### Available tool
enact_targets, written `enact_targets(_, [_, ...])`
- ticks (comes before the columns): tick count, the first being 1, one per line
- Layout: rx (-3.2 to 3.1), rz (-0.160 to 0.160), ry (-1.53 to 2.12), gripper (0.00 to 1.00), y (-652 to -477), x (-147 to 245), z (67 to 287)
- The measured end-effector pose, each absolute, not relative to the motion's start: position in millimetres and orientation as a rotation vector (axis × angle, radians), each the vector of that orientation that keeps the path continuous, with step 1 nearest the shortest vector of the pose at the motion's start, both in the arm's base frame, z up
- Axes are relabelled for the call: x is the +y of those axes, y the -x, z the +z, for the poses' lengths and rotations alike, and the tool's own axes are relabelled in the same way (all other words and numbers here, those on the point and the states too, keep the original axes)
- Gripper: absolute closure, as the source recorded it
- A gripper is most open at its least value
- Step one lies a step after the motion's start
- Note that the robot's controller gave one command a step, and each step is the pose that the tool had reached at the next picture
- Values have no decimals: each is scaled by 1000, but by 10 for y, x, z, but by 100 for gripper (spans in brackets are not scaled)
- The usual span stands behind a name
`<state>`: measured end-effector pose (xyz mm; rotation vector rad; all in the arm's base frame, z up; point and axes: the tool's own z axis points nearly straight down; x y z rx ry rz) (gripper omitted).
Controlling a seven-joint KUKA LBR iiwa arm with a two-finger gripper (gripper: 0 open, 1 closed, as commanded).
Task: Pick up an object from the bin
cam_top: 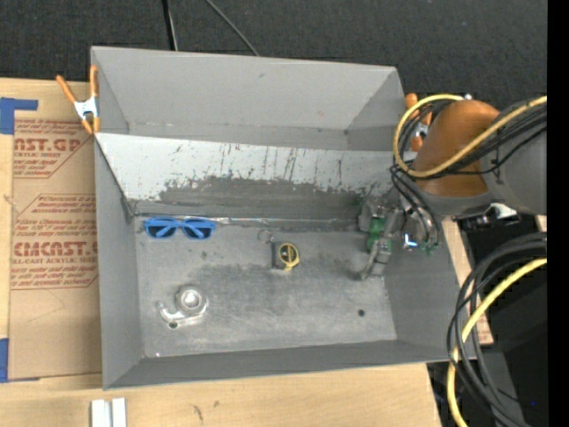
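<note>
A grey metal bin with a scuffed, scratched floor holds three loose things, one of each kind. Near the middle of the floor lies a small round brass-coloured object, ring-like with a dark centre. Well to its left and a little further back, close to the rear wall, lies one pair of blue plastic sunglasses, lenses side by side. To its left and nearer the front lies one silvery metal piece, rounded and shiny. To the right of the brass-coloured object, apart from it, the gripper hangs low by the bin's right wall, over bare floor. Whether it is open or closed cannot be told.
</note>
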<state>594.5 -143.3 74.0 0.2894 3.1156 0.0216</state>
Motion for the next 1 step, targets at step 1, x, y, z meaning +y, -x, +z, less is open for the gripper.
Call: enact_targets(1, [3116, 19, -295, 100, -5935, -1446, 727])
